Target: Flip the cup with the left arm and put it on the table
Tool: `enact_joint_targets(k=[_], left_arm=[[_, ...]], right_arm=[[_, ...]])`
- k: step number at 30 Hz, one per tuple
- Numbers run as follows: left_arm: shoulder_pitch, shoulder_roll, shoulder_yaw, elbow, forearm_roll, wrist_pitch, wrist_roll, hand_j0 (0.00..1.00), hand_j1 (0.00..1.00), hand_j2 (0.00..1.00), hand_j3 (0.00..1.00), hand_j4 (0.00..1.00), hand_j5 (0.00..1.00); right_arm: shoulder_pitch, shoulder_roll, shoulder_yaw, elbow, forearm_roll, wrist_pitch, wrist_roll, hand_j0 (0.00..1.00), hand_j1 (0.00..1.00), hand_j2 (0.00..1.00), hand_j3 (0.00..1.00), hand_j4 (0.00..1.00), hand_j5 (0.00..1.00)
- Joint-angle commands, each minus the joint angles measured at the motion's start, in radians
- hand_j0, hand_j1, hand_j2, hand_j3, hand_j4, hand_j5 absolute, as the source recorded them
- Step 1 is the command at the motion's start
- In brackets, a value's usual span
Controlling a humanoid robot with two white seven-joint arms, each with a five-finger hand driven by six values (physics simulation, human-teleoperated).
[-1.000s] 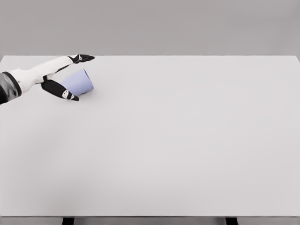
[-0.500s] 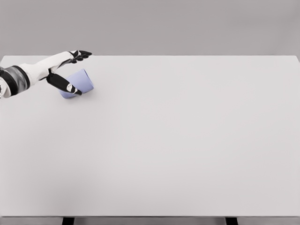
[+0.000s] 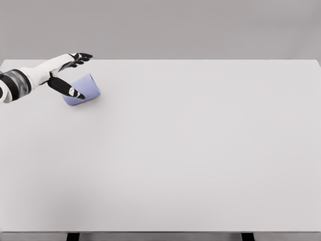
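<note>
From the far left edge I see my left arm come in, a smooth white shell with a grey banded section near the wrist, ending in the left hand (image 3: 64,75) with its glossy black fingers (image 3: 80,57). The upper fingers stretch out straight toward the back edge of the tabletop (image 3: 200,150), while the dark thumb reaches down and across the front of the cup (image 3: 85,90). The hand is spread apart around the cup rather than clamped on it; I cannot tell whether the thumb actually touches the cup's wall.

The cup is pale lavender-blue, a plain tapered cylinder with a matte, paper-like surface. It lies tipped on its side near the tabletop's rear left corner, just to the right of my wrist, its wider end pointing up and to the right and its narrower end tucked behind the thumb.

Rightward, the tabletop is a flat, uniform light grey slab with a soft, unglossed finish. Two dark legs show beneath its front edge.
</note>
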Motion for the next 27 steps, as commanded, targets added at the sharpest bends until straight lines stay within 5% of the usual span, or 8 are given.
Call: enact_joint_targets(k=[1,27], left_arm=[[-0.002,-0.011,0.001,0.035,0.030,0.003,0.000,1.00,1.00,1.00,1.00,1.00,1.00],[-0.008,-0.019,-0.025,0.041,0.017,0.083,-0.001,1.00,1.00,1.00,1.00,1.00,1.00]], right_arm=[[0.002,0.000,0.000,0.000,-0.001,0.000,0.000,1.00,1.00,1.00,1.00,1.00,1.00],[0.002,0.000,0.000,0.000,-0.001,0.000,0.001,1.00,1.00,1.00,1.00,1.00,1.00]])
